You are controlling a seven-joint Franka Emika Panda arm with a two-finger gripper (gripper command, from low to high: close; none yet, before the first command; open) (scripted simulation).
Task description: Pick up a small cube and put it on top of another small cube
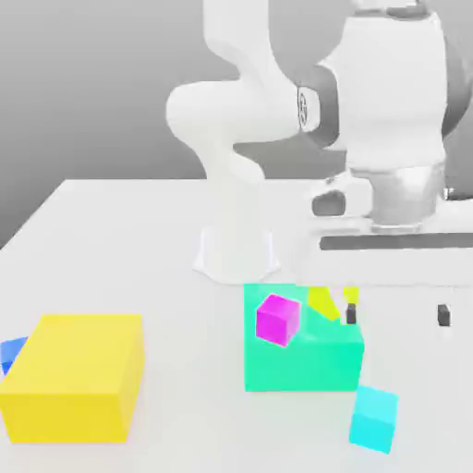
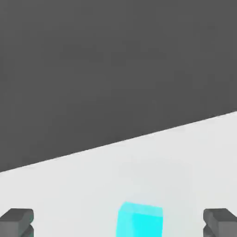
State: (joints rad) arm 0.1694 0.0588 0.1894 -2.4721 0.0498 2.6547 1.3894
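In the exterior view, the tabletop (image 1: 194, 411) shows its straight far edge, with the side edge on the exterior view's left slanting toward the camera from the far corner. The arm (image 1: 393, 102) rises from its base, nearer the far edge than any of the blocks, and reaches over toward the exterior view's right. Its tool (image 1: 397, 315) points down with the fingertips spread wide and nothing between them. The cyan cube (image 1: 373, 419), the task's thing, sits on the tabletop, nearer the camera than the green block (image 1: 303, 368) and toward the exterior view's right. The magenta cube (image 1: 278, 321) shows against the green block's top; whether it rests there I cannot tell. Yellow pieces (image 1: 323, 303) show beside one dark fingertip, over the far part of that block. On the side of the slanting edge lies the big yellow block (image 1: 69, 393), with the blue cube (image 1: 12, 353) partly hidden behind it. In the hand view, the tabletop's edge cuts slantwise across, dark gray beyond it. The cyan cube appears between the widely parted fingertips, clear of both, part of it cut off by the frame.
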